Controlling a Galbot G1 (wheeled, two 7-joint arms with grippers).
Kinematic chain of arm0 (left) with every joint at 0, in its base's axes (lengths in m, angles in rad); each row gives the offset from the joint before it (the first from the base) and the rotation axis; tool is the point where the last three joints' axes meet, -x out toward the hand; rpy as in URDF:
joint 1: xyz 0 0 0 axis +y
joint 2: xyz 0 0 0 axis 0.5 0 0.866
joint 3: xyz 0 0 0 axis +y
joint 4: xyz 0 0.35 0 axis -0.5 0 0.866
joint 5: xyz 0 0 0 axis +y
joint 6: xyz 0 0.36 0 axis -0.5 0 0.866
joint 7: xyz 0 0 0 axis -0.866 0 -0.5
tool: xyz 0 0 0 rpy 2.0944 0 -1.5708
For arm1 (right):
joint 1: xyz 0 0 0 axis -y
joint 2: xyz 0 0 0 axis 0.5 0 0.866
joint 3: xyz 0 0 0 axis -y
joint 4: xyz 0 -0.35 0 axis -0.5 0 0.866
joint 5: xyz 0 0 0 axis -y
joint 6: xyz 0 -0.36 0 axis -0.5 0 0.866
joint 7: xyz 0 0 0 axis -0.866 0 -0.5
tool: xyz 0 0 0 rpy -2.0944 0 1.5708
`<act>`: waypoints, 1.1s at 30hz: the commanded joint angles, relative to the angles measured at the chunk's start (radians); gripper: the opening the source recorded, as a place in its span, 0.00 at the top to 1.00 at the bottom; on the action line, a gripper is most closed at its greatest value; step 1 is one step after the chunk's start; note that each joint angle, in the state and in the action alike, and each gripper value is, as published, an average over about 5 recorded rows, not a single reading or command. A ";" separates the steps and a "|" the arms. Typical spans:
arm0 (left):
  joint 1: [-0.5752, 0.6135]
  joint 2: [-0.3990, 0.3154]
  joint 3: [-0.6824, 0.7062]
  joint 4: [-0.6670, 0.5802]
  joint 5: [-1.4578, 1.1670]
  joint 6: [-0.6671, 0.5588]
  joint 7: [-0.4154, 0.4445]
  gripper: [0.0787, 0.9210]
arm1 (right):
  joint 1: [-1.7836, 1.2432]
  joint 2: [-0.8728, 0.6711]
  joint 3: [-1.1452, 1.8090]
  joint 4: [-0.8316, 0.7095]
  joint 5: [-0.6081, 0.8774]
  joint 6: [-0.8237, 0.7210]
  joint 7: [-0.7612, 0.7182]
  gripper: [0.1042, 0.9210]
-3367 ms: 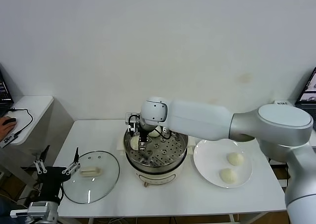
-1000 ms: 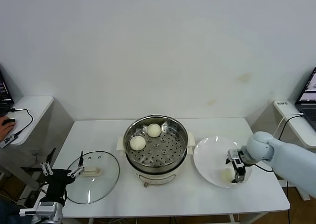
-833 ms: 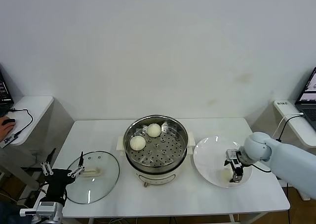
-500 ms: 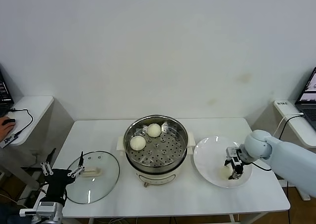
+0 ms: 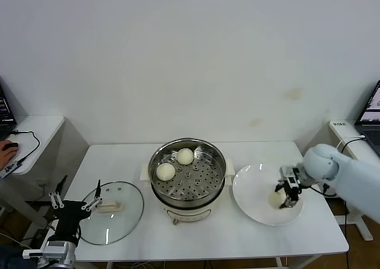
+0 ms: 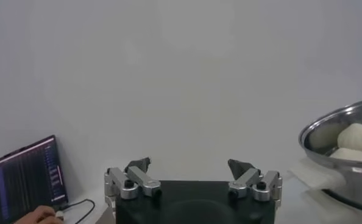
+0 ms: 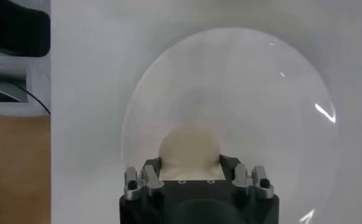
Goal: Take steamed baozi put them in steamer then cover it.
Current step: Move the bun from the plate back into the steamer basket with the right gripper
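Right tool (image 5: 285, 193) clamped on baozi (image 7: 189, 152) over plate (image 5: 249, 186); left tool (image 6: 192, 181) spread wide, empty; no legible writing.

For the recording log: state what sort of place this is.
Probably a robot test lab, not a kitchen: a bare white table against a blank wall, a steamer staged on it, and a laptop alongside.

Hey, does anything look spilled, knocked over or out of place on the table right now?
Nothing stands out. Two baozi sit in the steamer, the cover lies flat beside it, and the right claw is at a baozi on the plate.
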 commanded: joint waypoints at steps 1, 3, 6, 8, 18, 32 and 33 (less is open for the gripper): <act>0.000 0.001 -0.001 -0.001 -0.002 0.000 0.001 0.12 | 0.369 0.026 -0.159 0.009 0.126 -0.008 -0.025 0.37; -0.001 0.002 -0.002 -0.002 -0.006 0.000 0.001 0.12 | 0.458 0.061 -0.211 0.008 0.155 -0.013 -0.024 0.37; -0.002 0.005 -0.004 -0.004 -0.012 0.000 0.000 0.12 | 0.567 0.125 -0.273 0.006 0.197 -0.022 -0.018 0.37; -0.003 0.007 -0.005 -0.007 -0.015 0.001 0.000 0.12 | 0.613 0.172 -0.296 0.006 0.226 -0.030 -0.013 0.37; -0.006 0.004 -0.014 -0.012 -0.017 0.005 0.000 0.12 | 0.648 0.405 -0.323 0.011 0.310 -0.068 0.041 0.36; 0.009 -0.023 -0.053 -0.029 -0.016 0.004 -0.001 0.12 | 0.480 0.683 -0.378 -0.035 0.207 0.064 0.088 0.36; 0.008 -0.026 -0.054 -0.031 -0.015 0.004 -0.002 0.12 | 0.473 0.694 -0.384 -0.035 0.190 0.075 0.089 0.36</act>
